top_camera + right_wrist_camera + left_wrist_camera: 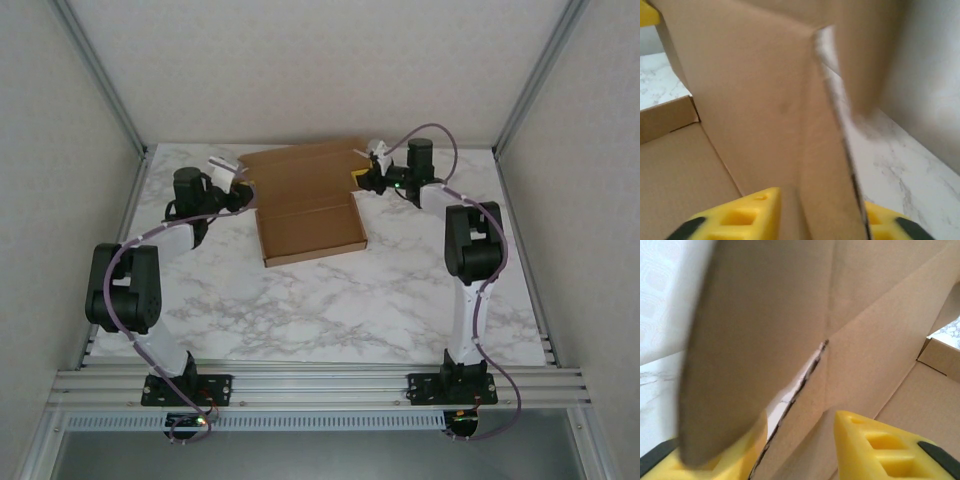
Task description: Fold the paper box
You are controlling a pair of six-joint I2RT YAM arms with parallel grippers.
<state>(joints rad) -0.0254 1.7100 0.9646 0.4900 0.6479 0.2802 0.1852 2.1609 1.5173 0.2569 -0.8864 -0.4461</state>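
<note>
Paper box (305, 205) lies open on the worktop (330, 310), past centre, long axis 9–3 o'clock. Left gripper (232, 175) at its 9 o'clock end: fingers parted astride a raised flap, gap visible. Right gripper (375, 160) at 2 o'clock, astride the opposite flap. Clamped or not: neither yet.

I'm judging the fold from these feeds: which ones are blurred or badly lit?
Left wrist: the paper box flap nearest the lens is smeared; creases behind are sharper. Right wrist: flap edge and table soft. Top external: sharp, evenly lit, only faint shadows.

Probably a lab test cell: aluminium frame (320, 385), white panel walls (320, 70), marble-look table (330, 300).
</note>
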